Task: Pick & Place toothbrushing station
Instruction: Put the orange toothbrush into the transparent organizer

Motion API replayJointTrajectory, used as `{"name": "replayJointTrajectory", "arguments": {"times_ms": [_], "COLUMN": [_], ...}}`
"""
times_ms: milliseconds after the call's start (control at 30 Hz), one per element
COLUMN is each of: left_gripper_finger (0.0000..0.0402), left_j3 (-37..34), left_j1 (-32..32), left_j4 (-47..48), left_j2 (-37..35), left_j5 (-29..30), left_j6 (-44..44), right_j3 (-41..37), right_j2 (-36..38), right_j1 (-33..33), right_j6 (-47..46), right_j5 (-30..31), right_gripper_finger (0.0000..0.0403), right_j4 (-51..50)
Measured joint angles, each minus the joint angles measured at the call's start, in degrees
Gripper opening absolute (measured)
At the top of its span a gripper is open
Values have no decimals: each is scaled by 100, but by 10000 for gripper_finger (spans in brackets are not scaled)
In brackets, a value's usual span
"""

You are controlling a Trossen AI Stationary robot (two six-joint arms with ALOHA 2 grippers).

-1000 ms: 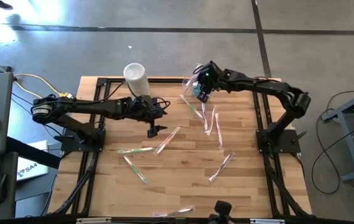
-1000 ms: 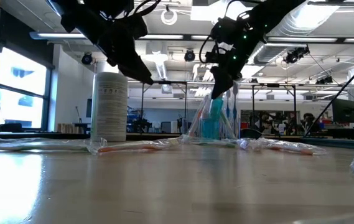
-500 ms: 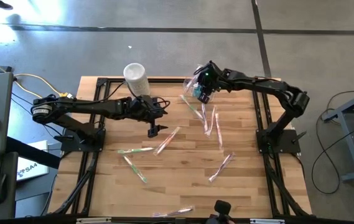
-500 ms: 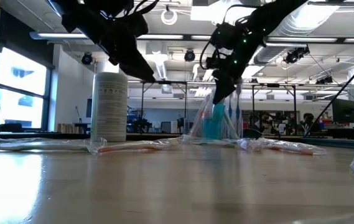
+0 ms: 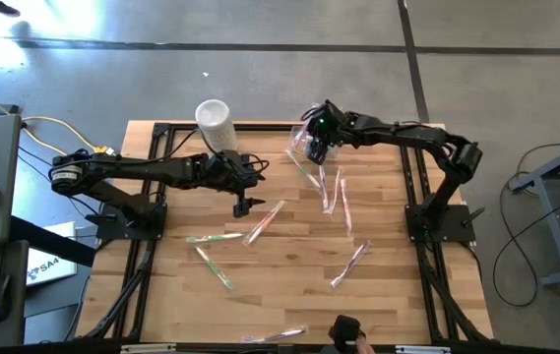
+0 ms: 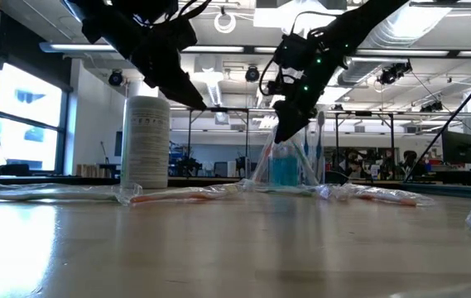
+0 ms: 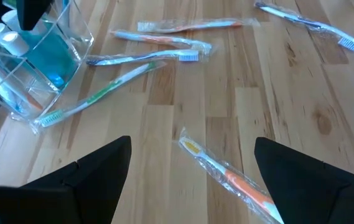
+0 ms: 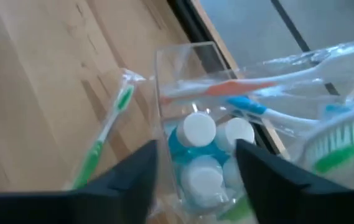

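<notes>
The toothbrushing station is a clear box at the table's far middle, standing on its base. It holds blue bottles with white caps and wrapped toothbrushes that lean out of its top. My right gripper hangs open just above it, slanting down, one finger over each side of the bottles. In the low view the right gripper is over the station. My left gripper waits open above the table's middle, over a wrapped orange toothbrush.
A whitish cylindrical container stands at the far left, behind my left arm. Wrapped toothbrushes lie scattered: a green one beside the station, an orange one under my left gripper, others toward the near edge.
My right gripper has sunk a little over the station and its fingers have spread apart. In the low view a wrapped toothbrush now stands free in the station beside the gripper.
</notes>
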State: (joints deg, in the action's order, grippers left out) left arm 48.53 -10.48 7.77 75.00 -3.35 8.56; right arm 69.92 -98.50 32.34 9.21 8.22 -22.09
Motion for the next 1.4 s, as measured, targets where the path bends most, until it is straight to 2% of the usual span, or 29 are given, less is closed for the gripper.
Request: {"name": "replayJointTrajectory", "arguments": {"times_ms": [133,267,400,567,800,967,1133,1233,1400], "left_gripper_finger": [335,335,335,335,335,335,335,335,335], "left_j3": [0,0,0,0,0,0,0,0,2], "left_j1": [0,0,0,0,0,0,0,0,0], "left_j4": [29,91,127,125,134,244,422,459,428], "left_j2": [0,0,0,0,0,0,2,27,28], "left_j5": [-1,-3,-12,-15,-12,-12,-12,-11,-9], "left_j6": [8,13,12,15,153,168,150,2,-179], "right_j3": [-1,-1,-1,-1,-1,-1,-1,-58,-504], "right_j2": [9,11,147,561,1438,1940,2140,2130,2061], "right_j1": [-52,-121,-334,-911,-2176,-3029,-3402,-3478,-3415], "right_j6": [-131,-121,167,536,356,-1035,-3526,-4756,-5693], "right_j5": [303,1049,1590,2262,2374,2157,1141,781,627], "right_gripper_finger": [303,336,335,316,299,293,293,293,293], "right_j4": [105,159,342,570,396,-710,-2662,-3673,-3999]}}
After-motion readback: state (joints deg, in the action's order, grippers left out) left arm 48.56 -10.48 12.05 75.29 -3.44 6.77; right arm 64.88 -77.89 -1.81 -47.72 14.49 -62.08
